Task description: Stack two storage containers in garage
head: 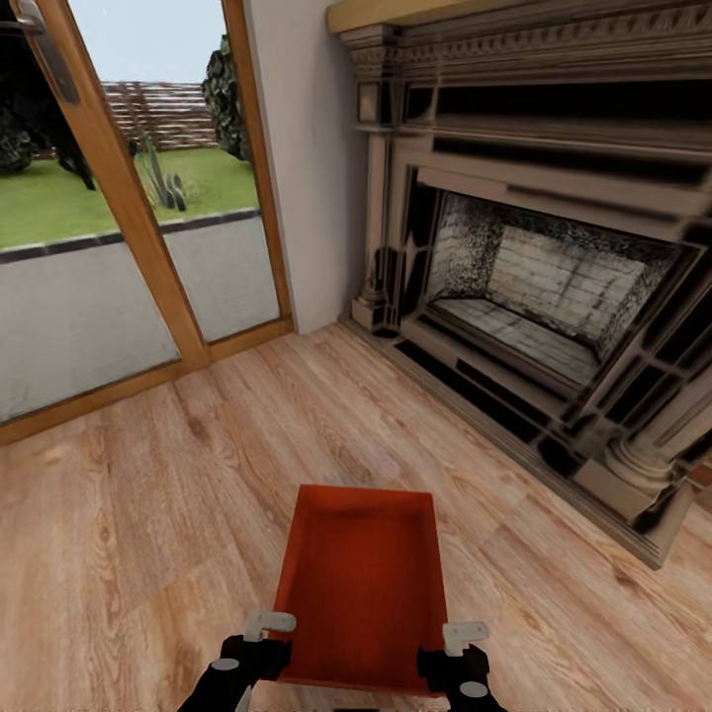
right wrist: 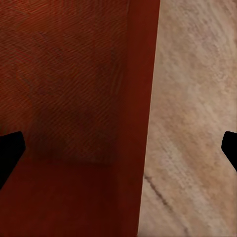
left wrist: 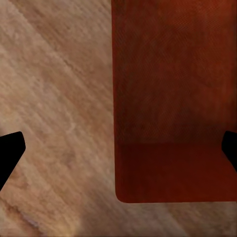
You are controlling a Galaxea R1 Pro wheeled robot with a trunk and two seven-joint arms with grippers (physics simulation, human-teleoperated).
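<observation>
Orange-red rectangular storage container (head: 361, 583) on light wood-plank flooring (head: 148, 514), before a brick-lined fireplace (head: 534, 297).

The left gripper (head: 265, 643) and right gripper (head: 457, 648) are seen at the container's near corners, one side wall between each pair of wide-spread fingers; whether the wall is touched cannot be told. A glazed wooden door (head: 129, 198) is shown at the left.
</observation>
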